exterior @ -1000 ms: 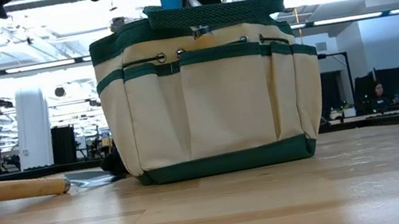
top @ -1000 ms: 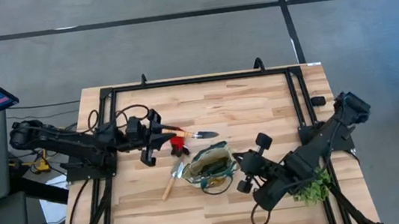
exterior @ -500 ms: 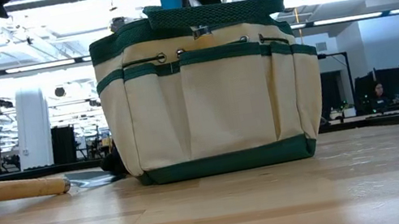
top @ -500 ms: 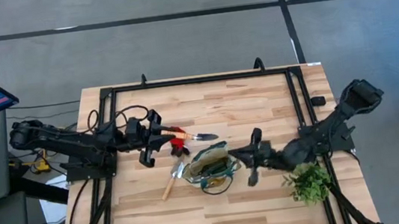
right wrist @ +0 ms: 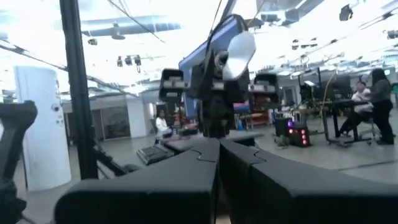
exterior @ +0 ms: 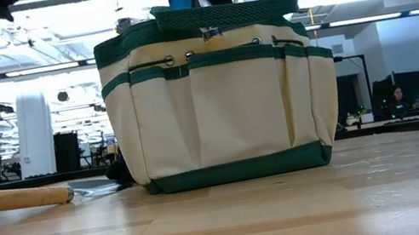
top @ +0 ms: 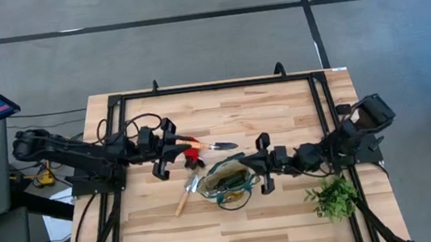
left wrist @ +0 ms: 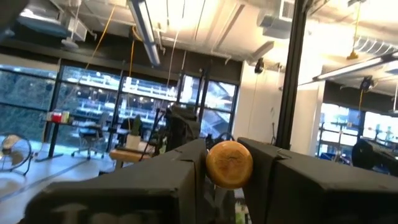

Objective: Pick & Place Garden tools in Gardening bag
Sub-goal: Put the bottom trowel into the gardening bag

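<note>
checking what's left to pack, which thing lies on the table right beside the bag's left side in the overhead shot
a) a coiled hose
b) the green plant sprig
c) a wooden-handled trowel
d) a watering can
c: in the high view a wooden-handled trowel lies on the table against the left side of the bag, while the plant sprig sits far off near the table's right edge.

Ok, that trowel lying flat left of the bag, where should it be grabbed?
Grip the trowel by its wooden handle, coming straight down with fingers across it: it lies flat and diagonal, blade end nearest the gardening bag.
</note>
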Motion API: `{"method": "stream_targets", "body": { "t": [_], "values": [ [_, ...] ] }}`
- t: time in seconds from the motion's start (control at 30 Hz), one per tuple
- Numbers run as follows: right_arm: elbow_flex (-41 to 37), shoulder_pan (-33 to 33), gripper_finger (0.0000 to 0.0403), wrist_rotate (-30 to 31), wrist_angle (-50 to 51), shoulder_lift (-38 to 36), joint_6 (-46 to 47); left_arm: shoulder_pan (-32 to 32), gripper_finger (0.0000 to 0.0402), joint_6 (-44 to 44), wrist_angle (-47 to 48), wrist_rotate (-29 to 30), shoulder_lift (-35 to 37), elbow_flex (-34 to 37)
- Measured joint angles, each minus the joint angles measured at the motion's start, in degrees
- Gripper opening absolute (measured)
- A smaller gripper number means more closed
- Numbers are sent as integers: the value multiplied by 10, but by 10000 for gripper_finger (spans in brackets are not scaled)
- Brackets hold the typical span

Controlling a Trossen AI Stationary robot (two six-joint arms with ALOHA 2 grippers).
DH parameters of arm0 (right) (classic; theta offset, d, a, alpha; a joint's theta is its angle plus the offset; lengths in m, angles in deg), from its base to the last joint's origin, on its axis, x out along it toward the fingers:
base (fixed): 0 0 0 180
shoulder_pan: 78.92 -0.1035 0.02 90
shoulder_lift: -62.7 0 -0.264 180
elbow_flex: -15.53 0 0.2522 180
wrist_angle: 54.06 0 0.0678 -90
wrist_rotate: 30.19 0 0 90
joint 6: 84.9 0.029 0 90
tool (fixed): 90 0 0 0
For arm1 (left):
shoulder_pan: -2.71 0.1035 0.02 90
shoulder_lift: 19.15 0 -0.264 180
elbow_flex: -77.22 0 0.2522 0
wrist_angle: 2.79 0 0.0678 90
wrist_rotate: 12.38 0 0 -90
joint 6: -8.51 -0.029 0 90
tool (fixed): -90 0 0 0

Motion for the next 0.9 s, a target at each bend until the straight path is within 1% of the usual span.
{"method": "stream_targets", "body": {
  "t": [0.1,0.23,0.33,0.43,0.57,0.77,0.9],
  "values": [
    [20,13,0,-11,-5,17,-5,0,52,0,-14,0,-17,0],
    [27,22,1,-12,-6,17,-5,0,52,0,-29,0,-22,0],
    [27,23,15,-14,-7,13,-5,0,52,0,-33,0,-21,0],
    [31,25,46,-35,-11,5,-5,0,52,0,-33,0,-21,0],
    [45,34,105,-56,-9,5,18,0,52,0,-32,0,-21,0],
    [72,50,194,-57,22,6,45,0,52,3,-32,0,-21,0],
    [83,55,224,-57,25,6,43,0,52,3,-32,0,-21,0]
  ]
}}
